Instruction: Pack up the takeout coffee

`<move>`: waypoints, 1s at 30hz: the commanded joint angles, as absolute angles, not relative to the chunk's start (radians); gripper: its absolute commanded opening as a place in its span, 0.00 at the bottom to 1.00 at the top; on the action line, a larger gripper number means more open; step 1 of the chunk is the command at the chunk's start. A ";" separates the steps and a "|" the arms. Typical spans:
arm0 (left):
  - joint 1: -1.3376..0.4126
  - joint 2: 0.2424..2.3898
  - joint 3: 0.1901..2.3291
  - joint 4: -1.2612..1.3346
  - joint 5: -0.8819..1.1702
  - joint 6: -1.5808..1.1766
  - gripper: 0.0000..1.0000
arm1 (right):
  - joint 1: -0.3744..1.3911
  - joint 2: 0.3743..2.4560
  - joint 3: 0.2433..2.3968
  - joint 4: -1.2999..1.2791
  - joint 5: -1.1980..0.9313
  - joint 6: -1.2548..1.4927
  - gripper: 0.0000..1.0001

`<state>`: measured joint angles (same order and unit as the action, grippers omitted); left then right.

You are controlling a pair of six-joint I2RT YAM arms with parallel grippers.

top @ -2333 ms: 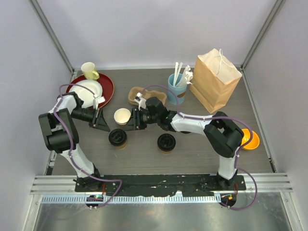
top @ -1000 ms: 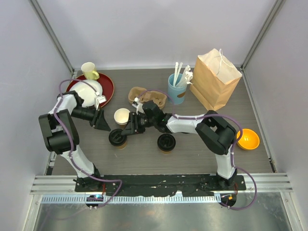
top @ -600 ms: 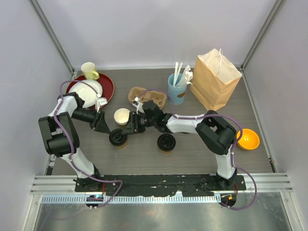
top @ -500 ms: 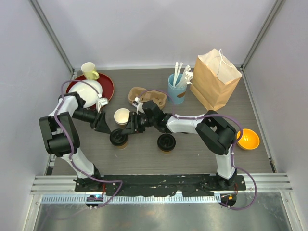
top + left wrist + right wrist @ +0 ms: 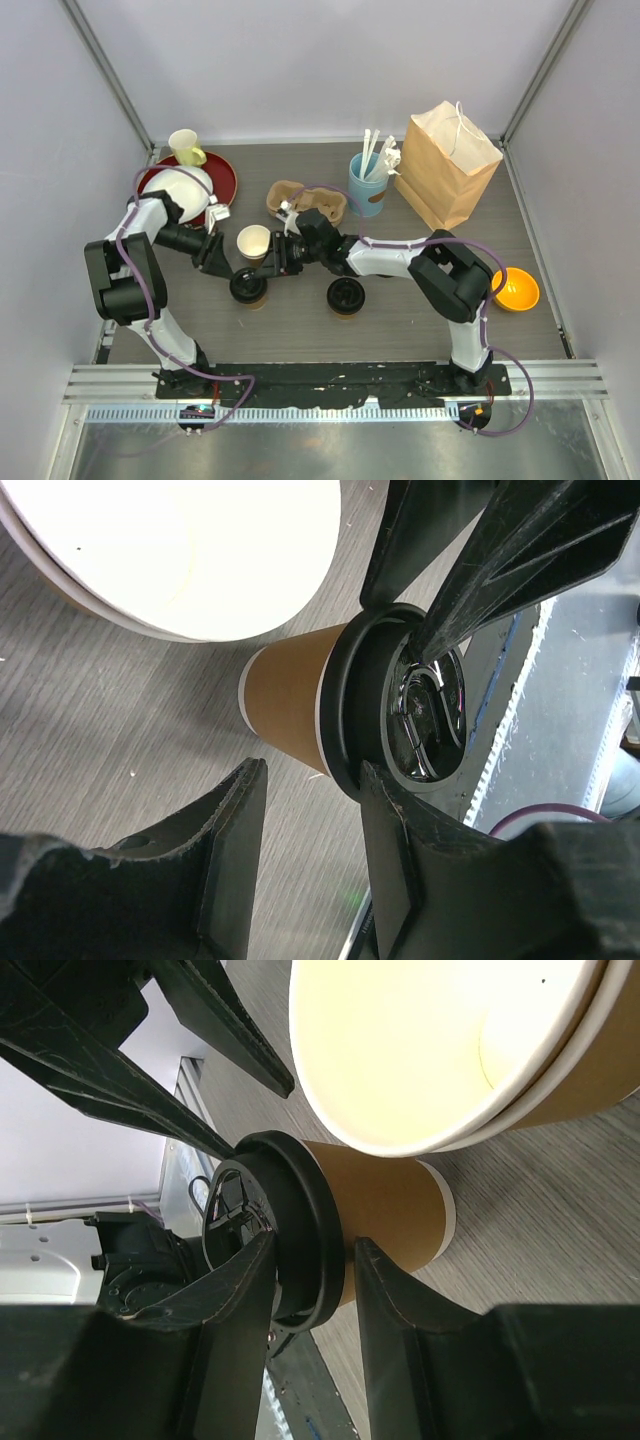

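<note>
Grey wood-grain bench (image 5: 300, 335) between white walls carries everything. One small tan paper cup with a round black plastic sip lid (image 5: 247, 287) stands upright at the front left, just beside a lidless tan paper cup with white inside (image 5: 253, 242). The left gripper (image 5: 312, 770) is half open, and the lidded cup's lid rim is between its fingertips. The right gripper (image 5: 315, 1243) straddles the lid rim from the other side; I cannot tell if it presses. The second lidded tan cup (image 5: 345, 296) stands free to the right, well apart from the brown paper bag (image 5: 447, 165).
</note>
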<state>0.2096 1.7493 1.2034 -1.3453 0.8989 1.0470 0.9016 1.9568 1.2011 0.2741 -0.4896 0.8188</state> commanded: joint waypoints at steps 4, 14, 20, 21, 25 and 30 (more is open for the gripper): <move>0.164 1.713 1.186 -1.661 0.893 1.058 0.45 | 0.910 1.896 1.215 0.304 -0.448 0.805 0.39; 0.150 1.799 1.192 -1.663 0.871 1.045 0.24 | 0.917 1.902 1.200 0.307 -0.449 0.807 0.38; 0.124 1.770 1.146 -1.661 0.835 1.084 0.14 | 0.917 1.887 1.170 0.307 -0.439 0.804 0.37; 0.123 1.767 1.144 -1.661 0.831 1.089 0.12 | 0.917 1.887 1.166 0.307 -0.437 0.802 0.38; 0.121 1.772 1.132 -1.652 0.825 1.097 0.09 | 0.917 1.885 1.147 0.308 -0.433 0.802 0.38; 0.121 1.775 1.129 -1.635 0.824 1.086 0.05 | 0.917 1.881 1.135 0.314 -0.426 0.798 0.37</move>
